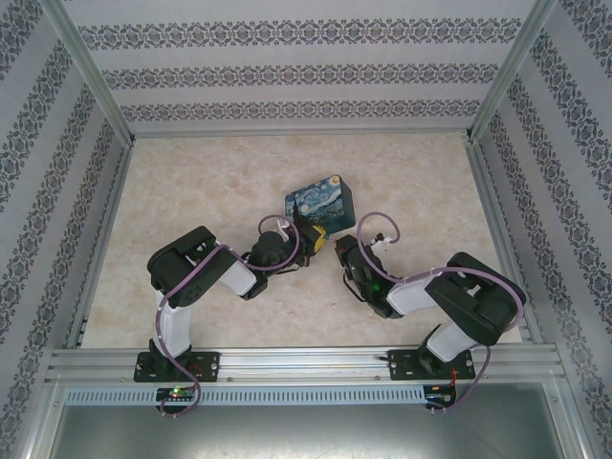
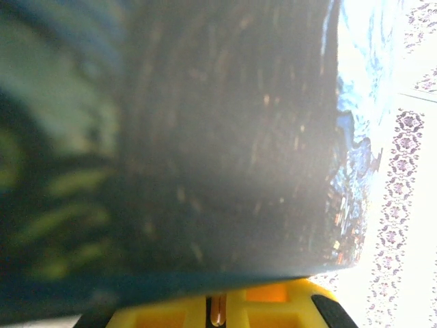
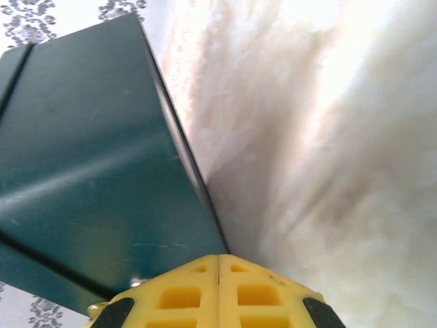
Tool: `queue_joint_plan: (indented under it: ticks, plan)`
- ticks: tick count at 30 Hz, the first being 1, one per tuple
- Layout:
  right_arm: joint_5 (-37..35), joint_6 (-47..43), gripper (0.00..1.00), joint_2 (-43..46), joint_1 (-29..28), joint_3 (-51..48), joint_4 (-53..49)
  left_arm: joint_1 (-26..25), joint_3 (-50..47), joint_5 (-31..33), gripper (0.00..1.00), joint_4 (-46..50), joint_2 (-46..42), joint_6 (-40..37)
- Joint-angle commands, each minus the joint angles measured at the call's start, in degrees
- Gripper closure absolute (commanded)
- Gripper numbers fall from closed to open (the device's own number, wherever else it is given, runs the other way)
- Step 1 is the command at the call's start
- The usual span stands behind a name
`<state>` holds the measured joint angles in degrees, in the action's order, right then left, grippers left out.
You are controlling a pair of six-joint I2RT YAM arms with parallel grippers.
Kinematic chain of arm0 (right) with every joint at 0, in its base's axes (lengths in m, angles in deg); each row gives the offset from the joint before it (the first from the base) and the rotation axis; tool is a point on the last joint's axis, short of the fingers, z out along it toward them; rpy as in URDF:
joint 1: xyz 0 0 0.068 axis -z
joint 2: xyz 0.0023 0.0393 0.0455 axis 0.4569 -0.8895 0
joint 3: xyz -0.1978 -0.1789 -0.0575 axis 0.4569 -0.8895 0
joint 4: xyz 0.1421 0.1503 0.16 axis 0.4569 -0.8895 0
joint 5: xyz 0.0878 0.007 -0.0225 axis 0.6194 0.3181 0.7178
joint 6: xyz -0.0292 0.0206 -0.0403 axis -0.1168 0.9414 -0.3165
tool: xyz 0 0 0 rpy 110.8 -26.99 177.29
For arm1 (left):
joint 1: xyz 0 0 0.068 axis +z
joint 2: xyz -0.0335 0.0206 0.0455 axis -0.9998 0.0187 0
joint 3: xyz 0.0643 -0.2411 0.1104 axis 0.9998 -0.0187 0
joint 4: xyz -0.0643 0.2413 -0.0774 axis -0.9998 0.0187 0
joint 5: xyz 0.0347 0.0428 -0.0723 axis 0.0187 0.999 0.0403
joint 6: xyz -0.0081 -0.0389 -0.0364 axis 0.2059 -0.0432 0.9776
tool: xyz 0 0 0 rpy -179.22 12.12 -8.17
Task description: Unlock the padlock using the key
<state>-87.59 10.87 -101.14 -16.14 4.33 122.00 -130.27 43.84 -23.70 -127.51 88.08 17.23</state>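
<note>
A tin box [image 1: 320,203] printed with a blue swirling night sky lies at the table's middle. My left gripper [image 1: 311,239] presses up against its near side. In the left wrist view the box's dark wall [image 2: 225,137] looms just above my yellow fingertips [image 2: 273,304], which are shut on a thin brass-coloured strip, the key [image 2: 218,311]. My right gripper [image 1: 346,251] sits at the box's near right corner. In the right wrist view its yellow fingers [image 3: 259,287] meet with nothing between them, right at the teal box edge [image 3: 89,171]. The padlock is hidden.
Patterned walls [image 1: 535,191] enclose the pale table [image 1: 210,182] on three sides, with metal frame posts at the corners. An aluminium rail [image 1: 306,361] runs along the near edge by the arm bases. Bare tabletop [image 3: 328,137] lies to the right of the box.
</note>
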Motion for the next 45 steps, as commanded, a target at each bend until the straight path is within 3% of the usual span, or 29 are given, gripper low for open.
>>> queue_joint_plan:
  ticks: [1, 5, 11, 15, 20, 27, 31, 38, 45]
  plan:
    - [-1.22, 0.67, 1.0, 3.19, 0.27, -3.45, -1.88, 1.25, 0.76, -1.94, 1.0, 8.76, 0.9, -5.16]
    - [-0.71, -1.05, 1.0, 8.49, 0.74, -6.65, -5.27, 2.18, 1.44, -2.19, 1.0, 18.37, -0.5, -12.53]
    - [1.52, -6.06, 1.0, 20.53, 1.62, -7.9, -15.15, 2.32, 7.32, -0.13, 1.0, 42.63, -5.26, -28.96]
    - [3.16, -8.9, 1.0, 28.55, 2.9, -7.5, -22.55, 2.34, 9.09, 1.72, 1.0, 48.89, -5.63, -33.77]
    - [5.76, -10.16, 1.0, 33.25, 4.55, -7.57, -25.27, 2.31, 9.12, 0.99, 0.97, 48.94, -3.37, -33.93]
    - [8.81, -11.09, 1.0, 33.58, 5.28, -7.08, -24.39, 2.32, 6.93, 1.45, 0.59, 50.13, -5.75, -35.02]
    - [10.27, -11.06, 1.0, 32.49, 5.45, -6.07, -23.51, 2.4, 4.76, 2.01, 0.48, 53.62, -10.64, -35.56]
    - [12.88, -10.77, 1.0, 28.81, 5.39, -1.64, -21.96, 2.32, 2.93, -1.85, 0.41, 55.61, -19.76, -32.3]
    - [12.88, -7.22, 1.0, 22.76, 5.04, 4.02, -18.95, 1.71, 3.22, -5.91, 0.48, 41.1, -22.67, -22.12]
